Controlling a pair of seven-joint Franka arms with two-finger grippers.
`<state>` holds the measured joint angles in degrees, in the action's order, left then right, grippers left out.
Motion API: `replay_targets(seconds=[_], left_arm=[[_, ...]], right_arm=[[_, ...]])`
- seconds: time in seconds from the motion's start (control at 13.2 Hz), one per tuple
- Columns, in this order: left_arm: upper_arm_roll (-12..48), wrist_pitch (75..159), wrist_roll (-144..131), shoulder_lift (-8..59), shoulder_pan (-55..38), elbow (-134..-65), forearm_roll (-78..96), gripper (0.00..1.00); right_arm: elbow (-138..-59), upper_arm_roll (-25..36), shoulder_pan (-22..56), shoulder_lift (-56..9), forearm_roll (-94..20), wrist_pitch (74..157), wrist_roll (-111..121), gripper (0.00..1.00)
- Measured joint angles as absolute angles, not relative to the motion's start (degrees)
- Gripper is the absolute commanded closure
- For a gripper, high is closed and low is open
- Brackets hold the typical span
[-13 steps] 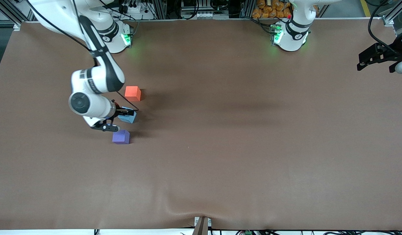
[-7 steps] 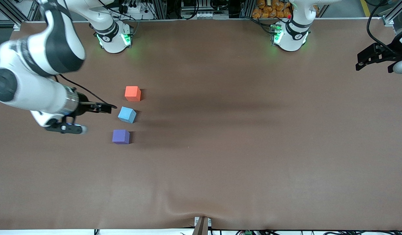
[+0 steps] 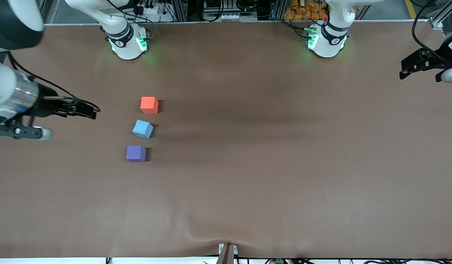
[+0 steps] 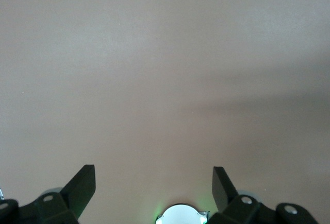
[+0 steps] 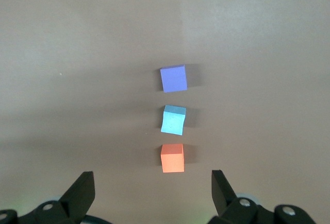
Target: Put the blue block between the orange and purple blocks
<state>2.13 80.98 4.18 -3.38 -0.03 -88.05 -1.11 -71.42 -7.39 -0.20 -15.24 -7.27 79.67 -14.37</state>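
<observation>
Blue block now bare, right pincer farther off, empty.

**Even overhead light, soft shadows, some blur at one edge**

From my station the brown table reads evenly lit and matte, without glare. Each cube throws a short soft shadow toward the left arm's end; the blue block shows it clearly. Broad faint dark bands cross the middle of the cloth. Green lamps glow on both arm bases, tinting the cloth beside them. The right gripper looks slightly smeared. Both wrist views are paler and washed out, hazy.
</observation>
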Motion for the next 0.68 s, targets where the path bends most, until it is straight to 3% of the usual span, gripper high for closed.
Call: replay_targets(seconds=[0.15, 0.46, 0.68], left_arm=[[2.1, 81.0, 4.2, -3.4, 0.0, -88.1, -1.1, 0.0], [2.2, 81.0, 4.2, -3.4, -0.1, -88.2, -1.1, 0.0], [2.2, 81.0, 4.2, -3.4, -0.1, -88.2, -1.1, 0.0]], right_arm=[[-69.8, -14.6, -8.4, -15.2, -7.3, 79.0, -14.0, 0.0], [-67.0, -17.1, -12.3, -11.0, -5.2, 75.4, -13.0, 0.0], [-75.9, -16.6, -12.0, -1.2, -4.6, 77.5, -13.5, 0.0]])
